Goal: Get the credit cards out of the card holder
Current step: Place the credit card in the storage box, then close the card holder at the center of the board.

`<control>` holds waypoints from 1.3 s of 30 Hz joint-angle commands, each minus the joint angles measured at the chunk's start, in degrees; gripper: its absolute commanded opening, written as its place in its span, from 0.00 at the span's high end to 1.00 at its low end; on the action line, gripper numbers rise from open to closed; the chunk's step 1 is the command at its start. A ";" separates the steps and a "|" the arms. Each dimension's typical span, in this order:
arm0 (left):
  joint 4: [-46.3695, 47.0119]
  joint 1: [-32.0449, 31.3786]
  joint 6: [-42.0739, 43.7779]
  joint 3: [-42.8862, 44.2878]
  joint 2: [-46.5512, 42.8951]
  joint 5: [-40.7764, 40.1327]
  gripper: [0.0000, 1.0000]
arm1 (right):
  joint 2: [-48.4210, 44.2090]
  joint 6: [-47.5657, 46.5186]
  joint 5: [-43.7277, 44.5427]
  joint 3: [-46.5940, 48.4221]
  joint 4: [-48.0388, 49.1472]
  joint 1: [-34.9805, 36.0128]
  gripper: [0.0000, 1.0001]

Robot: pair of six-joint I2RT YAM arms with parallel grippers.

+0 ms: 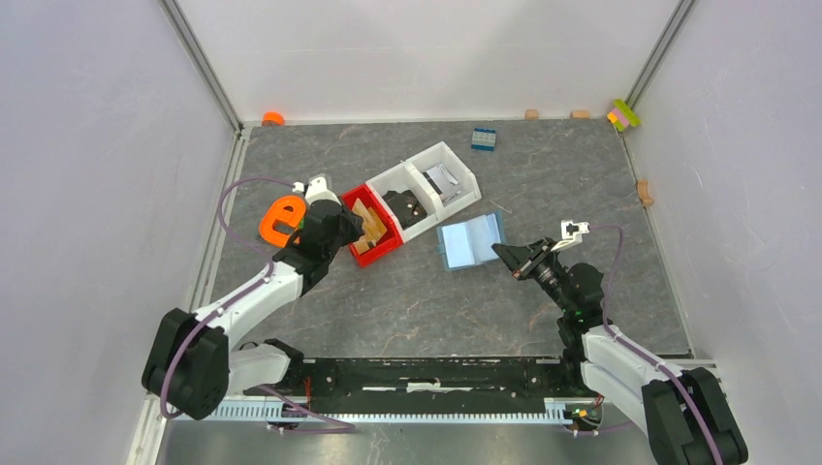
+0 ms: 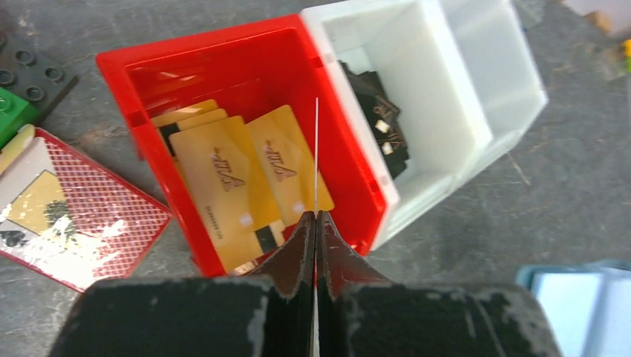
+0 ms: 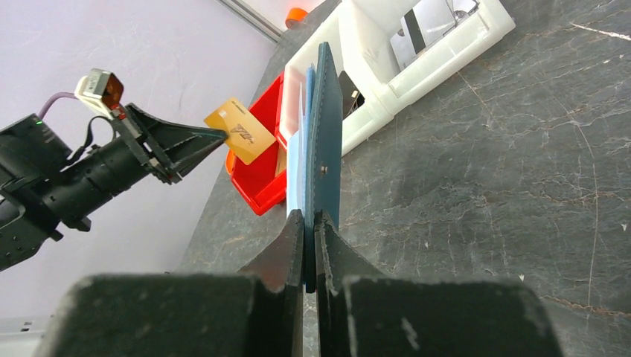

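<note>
Left tool (image 2: pixel 315 217) pinches one credit card (image 3: pixel 239 132) over the red bin (image 2: pixel 223 59) (we count at least five inside). Right tool (image 3: pixel 310 216) clamps the card holder (image 3: pixel 326 134).

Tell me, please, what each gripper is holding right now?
Left gripper: closed on a credit card, over the red bin.
Right gripper: closed on the edge of the open card holder.

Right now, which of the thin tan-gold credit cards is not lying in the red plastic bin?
The tan-gold credit card pinched on edge in the left gripper, held over the red plastic bin; the other cards lie flat and overlapping inside it.
</note>
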 commanded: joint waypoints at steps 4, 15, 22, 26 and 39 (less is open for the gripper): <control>-0.15 4.33 4.38 5.25 6.52 3.81 0.98 | -0.10 -1.17 0.86 0.81 1.69 -0.16 1.00; -5.48 6.75 5.18 9.62 11.60 4.35 0.50 | 0.14 -1.04 0.60 0.84 1.98 -0.20 1.00; -2.34 5.87 4.66 6.50 5.12 7.53 0.34 | 0.87 -0.90 0.14 0.88 2.71 -0.24 1.00; -1.94 4.35 4.79 5.65 1.41 11.91 0.30 | 1.57 -0.55 -0.57 0.88 3.64 -0.20 1.00; 15.34 -4.48 0.31 2.87 5.65 38.49 0.10 | 2.90 1.41 -3.06 0.16 9.39 -0.19 1.00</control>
